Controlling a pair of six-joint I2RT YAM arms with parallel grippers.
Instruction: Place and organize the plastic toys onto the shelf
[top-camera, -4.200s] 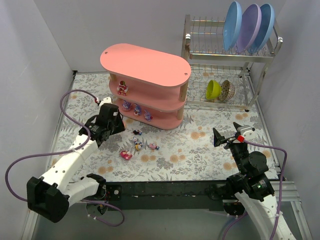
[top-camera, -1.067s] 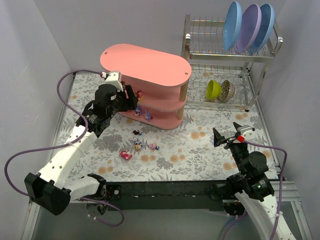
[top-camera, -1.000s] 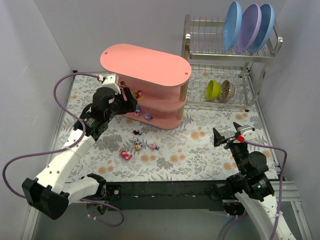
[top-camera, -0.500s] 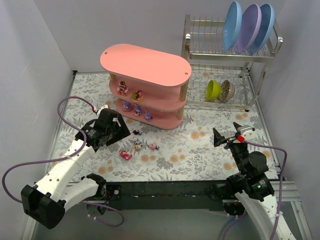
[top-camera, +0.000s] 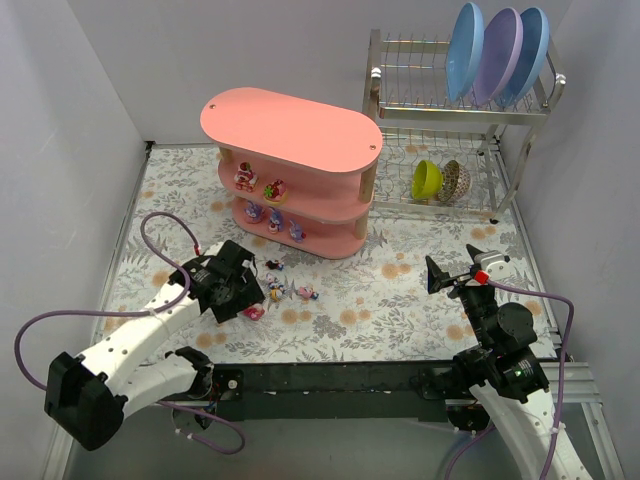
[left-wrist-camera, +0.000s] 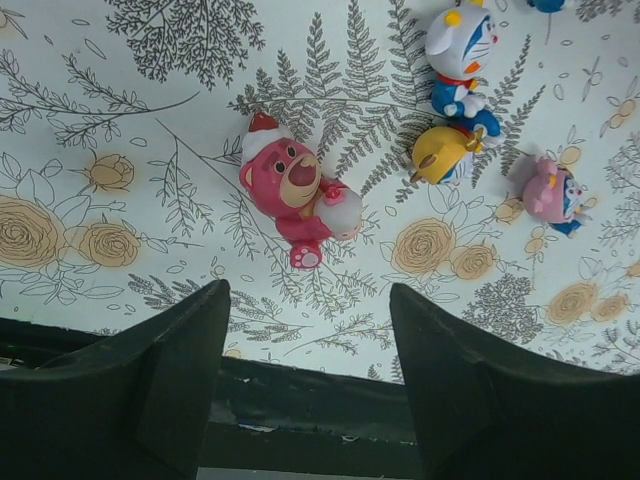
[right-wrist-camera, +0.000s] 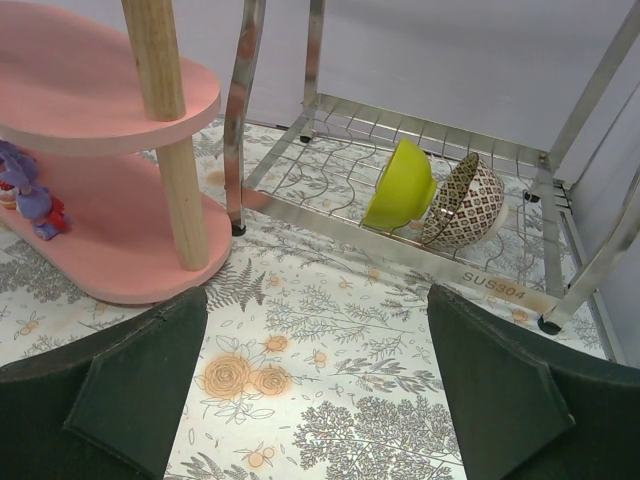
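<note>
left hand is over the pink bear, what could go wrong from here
The pink bear lies on its back, slanted to the open left hand, so a grip may catch it off-centre and flick it away. The yellow toy and blue-and-white figure lie close by; a finger coming down could knock them. Setting it on the shelf might topple the toys there.

A pink bear figurine (left-wrist-camera: 290, 195) lies face-up just ahead of the left gripper (left-wrist-camera: 308, 300), between its fingers. A blue-white cat (left-wrist-camera: 458, 55), a yellow toy (left-wrist-camera: 443, 152) and a small pink toy (left-wrist-camera: 550, 192) lie farther ahead to its right. The pink three-tier shelf (top-camera: 290, 125) stands well beyond.
</note>
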